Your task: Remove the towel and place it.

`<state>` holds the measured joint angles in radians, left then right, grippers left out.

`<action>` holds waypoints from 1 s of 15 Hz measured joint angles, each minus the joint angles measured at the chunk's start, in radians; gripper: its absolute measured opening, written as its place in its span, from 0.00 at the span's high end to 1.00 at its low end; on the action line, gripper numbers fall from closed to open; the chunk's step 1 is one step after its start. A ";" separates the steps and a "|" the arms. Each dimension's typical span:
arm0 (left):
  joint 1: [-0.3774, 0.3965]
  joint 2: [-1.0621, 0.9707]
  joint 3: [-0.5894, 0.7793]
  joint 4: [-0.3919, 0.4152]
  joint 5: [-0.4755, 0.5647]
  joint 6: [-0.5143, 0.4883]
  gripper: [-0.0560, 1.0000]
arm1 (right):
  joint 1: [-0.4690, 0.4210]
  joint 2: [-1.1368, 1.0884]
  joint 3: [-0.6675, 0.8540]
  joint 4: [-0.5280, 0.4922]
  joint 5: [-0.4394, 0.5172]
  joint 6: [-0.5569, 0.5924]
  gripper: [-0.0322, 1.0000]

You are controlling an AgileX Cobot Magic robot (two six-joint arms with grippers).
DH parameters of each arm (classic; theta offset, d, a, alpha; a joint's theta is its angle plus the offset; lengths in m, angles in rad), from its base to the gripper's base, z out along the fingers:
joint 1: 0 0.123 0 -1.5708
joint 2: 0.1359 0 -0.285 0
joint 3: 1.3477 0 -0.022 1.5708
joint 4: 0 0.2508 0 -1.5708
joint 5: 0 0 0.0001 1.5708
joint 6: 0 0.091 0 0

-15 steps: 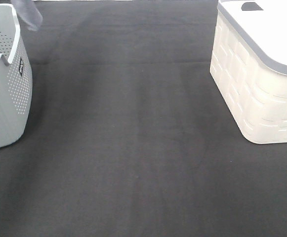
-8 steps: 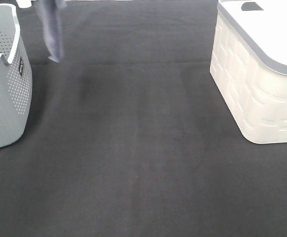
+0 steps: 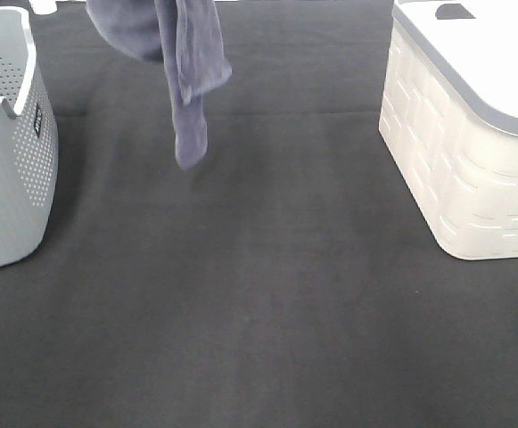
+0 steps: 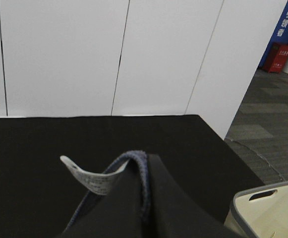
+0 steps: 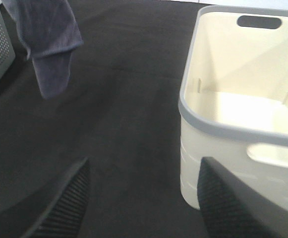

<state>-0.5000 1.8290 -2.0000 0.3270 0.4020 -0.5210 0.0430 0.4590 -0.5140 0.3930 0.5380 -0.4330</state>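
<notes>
The grey-lavender towel [image 3: 185, 71] hangs bunched in the air from above the exterior view's top edge, between the two baskets and nearer the grey one. Its tip is above the black table. In the left wrist view my left gripper [image 4: 144, 166] is shut on the towel's stitched edge [image 4: 134, 157], with the white tag [image 4: 86, 178] sticking out beside it. My right gripper [image 5: 144, 198] is open and empty, well above the table beside the cream basket. The towel also shows in the right wrist view [image 5: 49, 44]. Neither gripper shows in the exterior view.
A grey perforated basket [image 3: 13, 178] stands at the left edge. A cream basket [image 3: 472, 169] with a grey rim stands at the right, empty inside in the right wrist view [image 5: 243, 114]. A black cloth [image 3: 259, 294] covers the table.
The hanging towel has swung right from beside the grey basket toward the middle of the table, and more of it now shows. The baskets have not moved.
</notes>
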 joint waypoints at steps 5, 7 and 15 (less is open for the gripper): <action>-0.039 0.006 0.090 0.026 0.023 -0.006 0.95 | 0.059 0.397 0.000 0.622 -0.208 -0.531 0.36; -0.058 0.007 0.091 0.071 0.040 -0.006 0.95 | 0.246 0.549 -0.005 0.866 -0.360 -0.794 0.36; -0.075 0.007 0.093 0.119 0.127 -0.006 0.95 | 0.689 1.147 -0.354 0.952 -0.784 -0.954 0.36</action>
<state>-0.5750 1.8360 -1.9070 0.4460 0.5290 -0.5270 0.7320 1.6060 -0.8680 1.3450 -0.2460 -1.3870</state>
